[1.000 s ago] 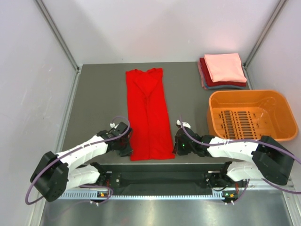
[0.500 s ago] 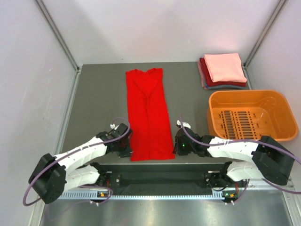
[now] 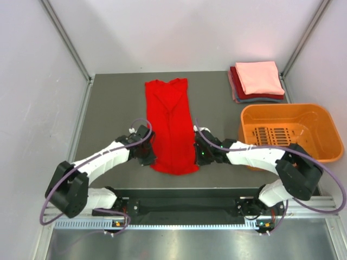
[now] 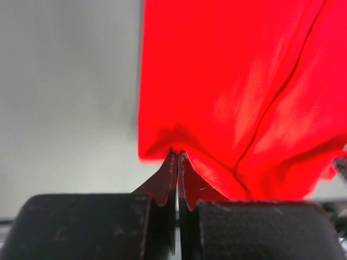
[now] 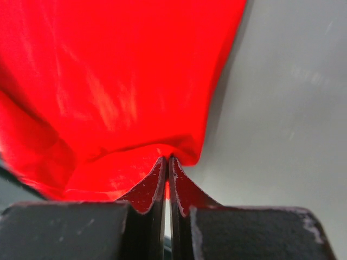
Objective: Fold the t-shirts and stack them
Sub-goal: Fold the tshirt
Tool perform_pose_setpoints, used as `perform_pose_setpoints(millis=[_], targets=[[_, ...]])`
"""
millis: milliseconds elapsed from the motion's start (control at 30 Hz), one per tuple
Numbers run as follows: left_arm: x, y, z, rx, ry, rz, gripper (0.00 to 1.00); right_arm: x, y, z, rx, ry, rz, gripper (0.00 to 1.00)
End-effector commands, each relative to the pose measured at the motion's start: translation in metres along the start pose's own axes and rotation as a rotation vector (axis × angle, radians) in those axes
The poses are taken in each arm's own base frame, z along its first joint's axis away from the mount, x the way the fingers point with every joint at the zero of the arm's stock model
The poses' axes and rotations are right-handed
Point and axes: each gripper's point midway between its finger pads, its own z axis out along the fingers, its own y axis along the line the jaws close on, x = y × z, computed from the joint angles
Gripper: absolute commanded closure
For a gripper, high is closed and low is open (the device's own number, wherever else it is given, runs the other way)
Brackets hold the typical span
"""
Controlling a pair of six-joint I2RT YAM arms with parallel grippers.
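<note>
A bright red t-shirt point(image 3: 169, 119), folded into a long strip, lies on the grey table, its collar end far and its hem end near. My left gripper point(image 3: 149, 155) is shut on the near left corner of the red t-shirt point(image 4: 227, 92). My right gripper point(image 3: 196, 153) is shut on its near right corner point(image 5: 119, 76). Both corners are lifted and the near end bulges below them. A stack of folded t-shirts sits at the far right: salmon-pink point(image 3: 259, 77) on top, dark red point(image 3: 237, 85) under it, grey-blue point(image 3: 255, 100) at the bottom edge.
An orange plastic basket point(image 3: 287, 111) stands at the right, just in front of the folded stack. Metal frame posts run along the table's left and right sides, with grey walls beyond.
Both grippers have moved away from the near edge toward the far side, carrying the shirt's near corners. The shirt's near end has risen and bunched.
</note>
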Motion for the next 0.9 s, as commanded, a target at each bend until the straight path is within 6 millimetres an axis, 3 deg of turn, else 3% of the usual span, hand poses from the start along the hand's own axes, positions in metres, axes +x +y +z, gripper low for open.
perform_pose_setpoints(millis=[0, 67, 100, 133, 300, 333, 367, 433, 467, 533, 633, 700, 867], targets=[[-0.051, -0.016, -0.001, 0.041, -0.085, -0.008, 1.00, -0.041, 0.002, -0.002, 0.008, -0.038, -0.063, 1.00], [-0.084, -0.031, -0.010, 0.069, -0.139, -0.005, 1.00, -0.054, -0.006, 0.008, 0.043, -0.010, -0.076, 1.00], [-0.086, -0.026, -0.006, 0.055, -0.134, 0.001, 1.00, -0.066, -0.003, 0.005, 0.035, -0.035, -0.081, 1.00], [-0.101, -0.035, -0.012, 0.071, -0.160, 0.001, 1.00, -0.067, -0.008, 0.010, 0.053, -0.009, -0.098, 1.00], [-0.145, -0.048, -0.002, 0.097, -0.169, 0.023, 1.00, -0.118, -0.007, 0.017, 0.073, -0.062, -0.124, 1.00], [-0.158, -0.057, -0.005, 0.112, -0.189, 0.027, 1.00, -0.121, -0.013, 0.026, 0.097, -0.044, -0.142, 1.00], [-0.162, -0.053, 0.005, 0.090, -0.168, 0.032, 1.00, -0.141, -0.006, 0.025, 0.093, -0.076, -0.150, 1.00], [-0.180, -0.055, 0.007, 0.083, -0.181, 0.015, 1.00, -0.148, -0.017, 0.036, 0.133, -0.045, -0.164, 1.00], [-0.183, -0.051, 0.017, 0.067, -0.166, 0.008, 1.00, -0.167, -0.012, 0.034, 0.130, -0.075, -0.165, 1.00], [-0.201, -0.053, 0.018, 0.078, -0.184, -0.009, 1.00, -0.177, -0.021, 0.041, 0.158, -0.068, -0.173, 1.00], [-0.219, -0.057, 0.032, 0.096, -0.189, -0.011, 1.00, -0.213, -0.024, 0.041, 0.165, -0.117, -0.172, 1.00], [-0.230, -0.058, 0.034, 0.095, -0.206, -0.017, 1.00, -0.220, -0.034, 0.046, 0.173, -0.096, -0.151, 1.00], [-0.253, -0.057, 0.034, 0.087, -0.237, -0.039, 1.00, -0.251, -0.033, 0.043, 0.153, -0.129, -0.159, 1.00]])
